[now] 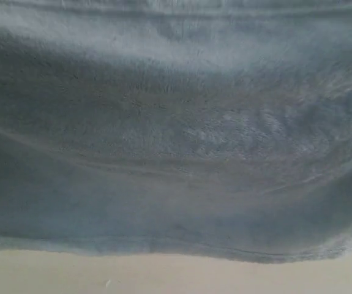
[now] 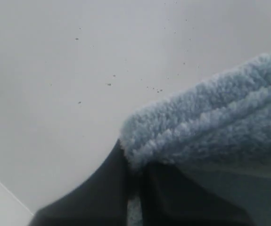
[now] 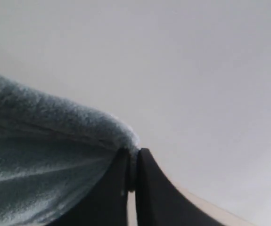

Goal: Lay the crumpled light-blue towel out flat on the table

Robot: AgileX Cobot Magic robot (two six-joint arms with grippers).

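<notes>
Exterior view is almost filled by the towel (image 1: 176, 153), which hangs like a broad curtain from the left side to the right. Its lower hem dips close to the pale surface (image 1: 176, 278), seen only as a near strip; whether hem and surface touch cannot be told. On the left, the left fingers (image 2: 97, 197) are pressed together on a thick hemmed corner of the cloth, with the speckled white wall (image 2: 78, 70) behind them. On the right, the right fingers (image 3: 154, 193) are likewise clamped on the towel's edge, pinching a fold right at their tips. The step in hand looks like laying the raised, stretched cloth down. To do it well, both grips should hold firm and level while the arms pull a little further apart, since soft creases running across the middle suggest some slack. The lower hem should probably meet the surface first. The held edge should then be carried away from it as it descends, so the cloth rolls out without doubling under. Neither side should let go until the cloth lies flat.
</notes>
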